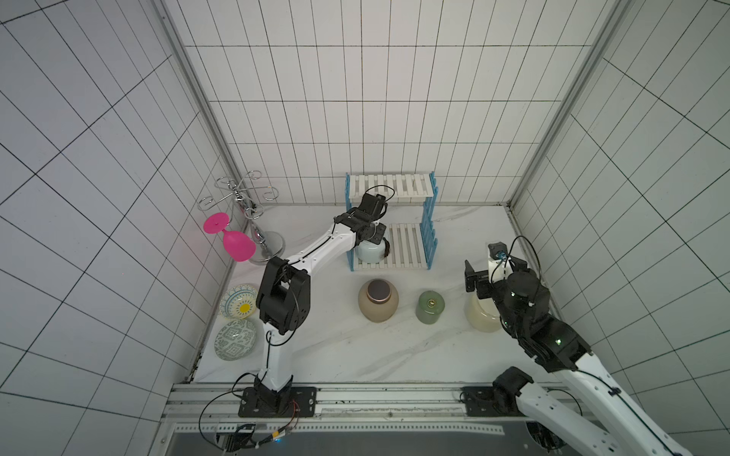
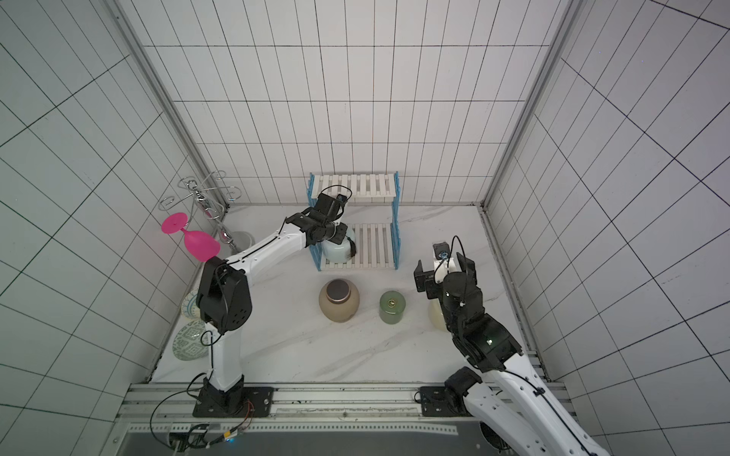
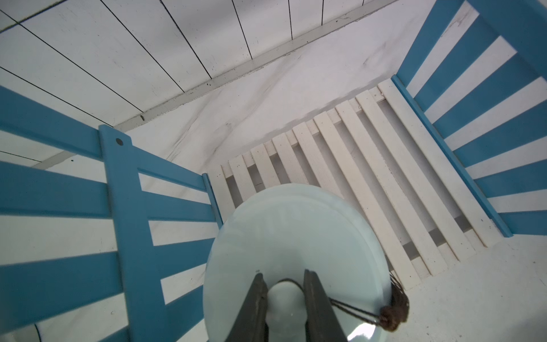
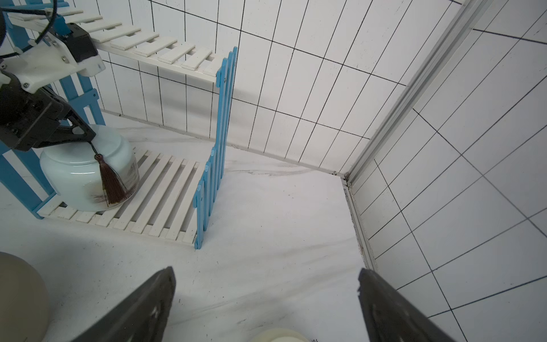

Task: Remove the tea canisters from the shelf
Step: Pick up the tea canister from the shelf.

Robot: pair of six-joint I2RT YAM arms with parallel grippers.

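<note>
The pale-blue jar (image 1: 369, 252) with a dark tassel (image 4: 111, 183) stands on the left end of the shelf's (image 1: 391, 185) lower slatted board (image 3: 370, 148). My left gripper (image 3: 283, 274) reaches in from the shelf's left side and is shut on the jar's lid knob (image 3: 285, 299). On the table in front of the shelf stand the tan-brown jar (image 1: 378, 300) and the green canister (image 1: 429, 307). The cream jar (image 1: 480, 318) stands further right, partly hidden under my right arm. Above it my right gripper (image 4: 266, 275) is open and holds nothing.
A chrome curly-armed stand (image 1: 253, 213) with a pink glass (image 1: 233, 241) hanging from it stands at the back left. Two patterned bowls (image 1: 239, 302) (image 1: 236, 339) lie along the left wall. Tiled walls close in the back and both sides.
</note>
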